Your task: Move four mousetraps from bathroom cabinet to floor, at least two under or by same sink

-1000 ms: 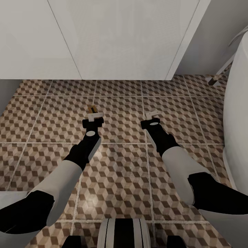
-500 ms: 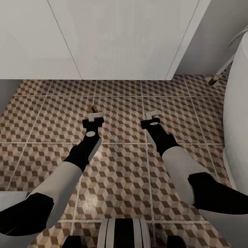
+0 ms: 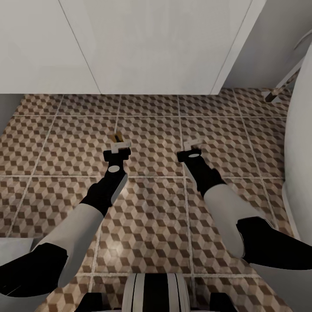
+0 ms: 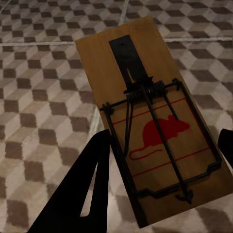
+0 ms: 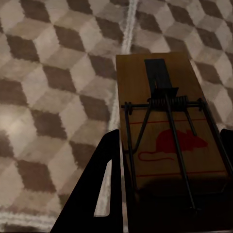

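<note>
Closest to the head camera, both arms reach forward and down over the bathroom floor (image 3: 143, 225), whose cube-patterned tiles spread beneath them. The left hand (image 3: 117, 149) is clamped on a mousetrap (image 3: 115, 138); in the left wrist view that brown board (image 4: 154, 121) sits between the dark fingers (image 4: 85, 189), its wire spring and red mouse mark facing up, the floor tiles below it. The right hand (image 3: 190, 147) grips a second mousetrap (image 5: 170, 131) in the same way, one dark finger (image 5: 99, 189) pressed along the board's edge, its red mark and wire bar plain in the right wrist view. Both traps point away from the robot. Beyond the hands the tiles run to a white panelled unit (image 3: 143, 47). A white rounded fixture (image 3: 301, 138) stands at the right edge.
</note>
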Available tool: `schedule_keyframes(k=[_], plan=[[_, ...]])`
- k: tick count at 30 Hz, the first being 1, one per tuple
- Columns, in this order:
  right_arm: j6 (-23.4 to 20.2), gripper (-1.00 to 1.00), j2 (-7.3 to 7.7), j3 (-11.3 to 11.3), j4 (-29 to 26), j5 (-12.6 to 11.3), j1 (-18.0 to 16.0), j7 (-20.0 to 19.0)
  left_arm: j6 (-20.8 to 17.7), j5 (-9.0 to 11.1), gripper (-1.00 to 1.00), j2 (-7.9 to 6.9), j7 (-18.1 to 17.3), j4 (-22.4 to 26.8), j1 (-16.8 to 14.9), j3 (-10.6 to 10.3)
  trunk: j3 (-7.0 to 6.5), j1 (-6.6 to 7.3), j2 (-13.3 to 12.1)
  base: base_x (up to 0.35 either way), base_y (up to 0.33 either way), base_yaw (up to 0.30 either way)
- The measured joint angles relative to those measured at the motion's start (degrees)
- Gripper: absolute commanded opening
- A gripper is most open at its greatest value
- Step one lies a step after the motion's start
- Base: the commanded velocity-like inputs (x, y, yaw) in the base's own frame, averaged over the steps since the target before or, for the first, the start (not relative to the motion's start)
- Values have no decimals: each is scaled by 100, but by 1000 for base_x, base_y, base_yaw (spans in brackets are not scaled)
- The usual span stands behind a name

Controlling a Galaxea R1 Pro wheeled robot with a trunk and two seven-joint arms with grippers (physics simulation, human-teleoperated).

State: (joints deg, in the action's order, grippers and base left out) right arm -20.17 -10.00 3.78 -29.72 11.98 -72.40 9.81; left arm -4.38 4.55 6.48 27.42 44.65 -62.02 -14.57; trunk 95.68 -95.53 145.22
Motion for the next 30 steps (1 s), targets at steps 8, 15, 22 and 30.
schedule_keyframes(k=[8, 15, 22, 30], plan=[[0, -100, 0, 0, 0, 0, 0, 2, 0, 0, -100, -1, 0, 6, 0, 0, 177, -21, 11, 0, 0, 0], [0, -100, 0, 0, -2, 0, 0, 0, 0, 0, -100, -9, 0, -1, 0, 0, 332, -39, 20, 0, 0, 0], [0, -100, 0, 7, -64, 5, 5, 0, 0, -1, -100, -13, 0, -15, 32, 0, 400, -46, 24, 0, 0, 0], [-87, -100, 0, 26, -973, 8, 8, -232, 8, -7, -100, -35, -18, -13, 171, -1, 399, -45, 25, 0, 0, 0]])
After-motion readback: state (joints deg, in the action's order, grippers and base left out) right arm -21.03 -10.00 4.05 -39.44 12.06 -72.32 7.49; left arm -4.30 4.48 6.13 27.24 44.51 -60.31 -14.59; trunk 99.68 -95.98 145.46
